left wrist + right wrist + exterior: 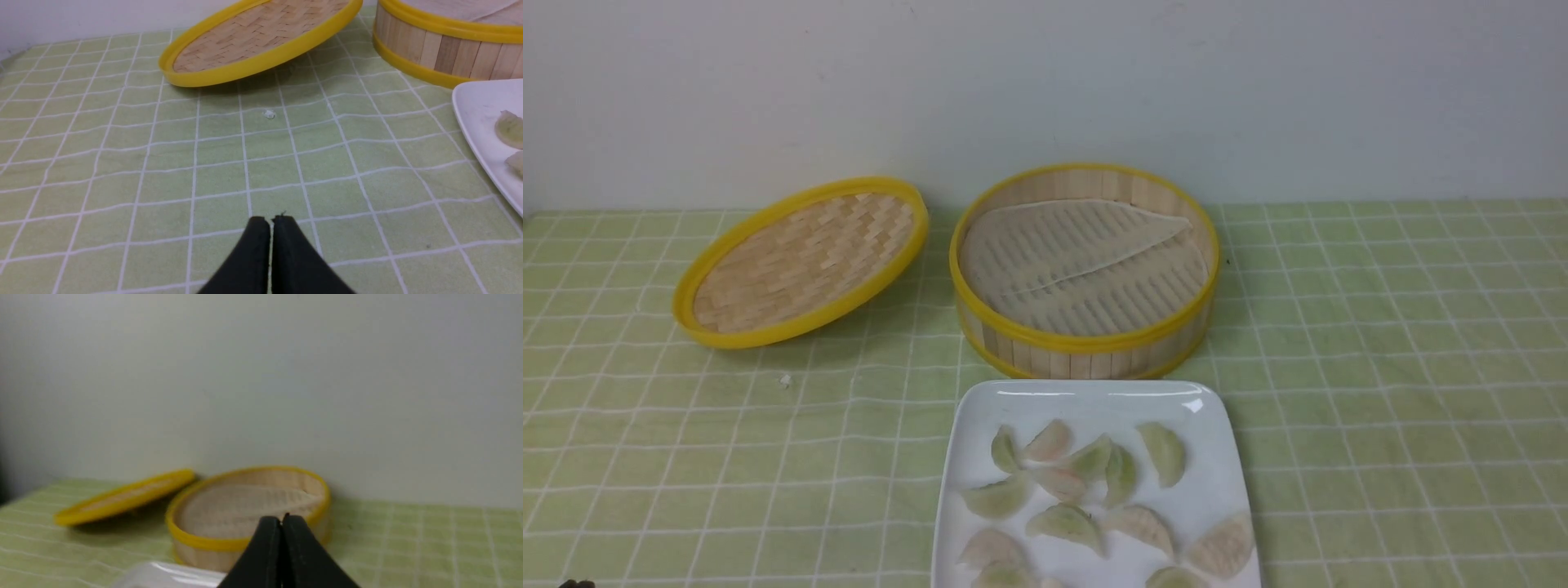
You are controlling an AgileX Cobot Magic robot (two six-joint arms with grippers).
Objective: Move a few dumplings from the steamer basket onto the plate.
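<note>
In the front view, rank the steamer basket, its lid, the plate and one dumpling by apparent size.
1. Plate, cropped and nearest, and steamer basket: too alike to separate.
2. Lid, slightly smaller.
3. Dumpling, far smallest.

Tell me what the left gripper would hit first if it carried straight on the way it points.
Probably the tilted woven lid. The shut left gripper points over bare green checked cloth, passing a small white crumb on the way. Depth is uncertain.

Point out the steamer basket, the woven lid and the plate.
steamer basket [1086, 343]: front view, on its near yellow rim.
woven lid [800, 261]: front view, middle of its woven face.
plate [1078, 404]: front view, bare white area near its far edge.
</note>
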